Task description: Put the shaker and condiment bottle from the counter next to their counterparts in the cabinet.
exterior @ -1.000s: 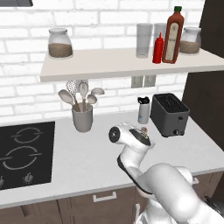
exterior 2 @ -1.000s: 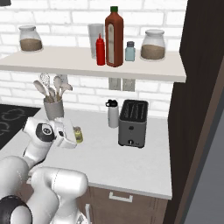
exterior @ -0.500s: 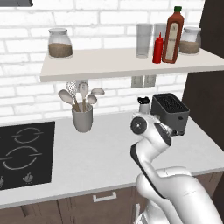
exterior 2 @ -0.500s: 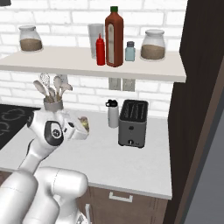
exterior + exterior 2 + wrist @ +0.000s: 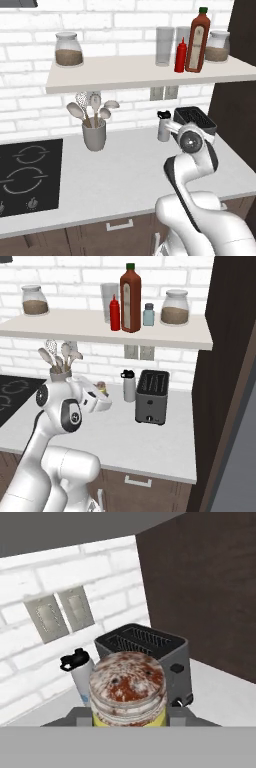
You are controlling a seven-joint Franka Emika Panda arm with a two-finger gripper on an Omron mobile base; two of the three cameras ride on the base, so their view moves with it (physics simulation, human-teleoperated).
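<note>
on the counter a dark toaster stands just beside a white-and-black flask, with a grey utensil holder further toward the black cooktop. on the cabinet the red condiment bottle stands beside the tall sauce bottle, with a small blue-grey shaker and two glass jars nearby. the arm is raised over the counter, bent at the elbow, and the gripper is clamped on the shaker, held above the worktop in front of the flask and toaster.
</note>
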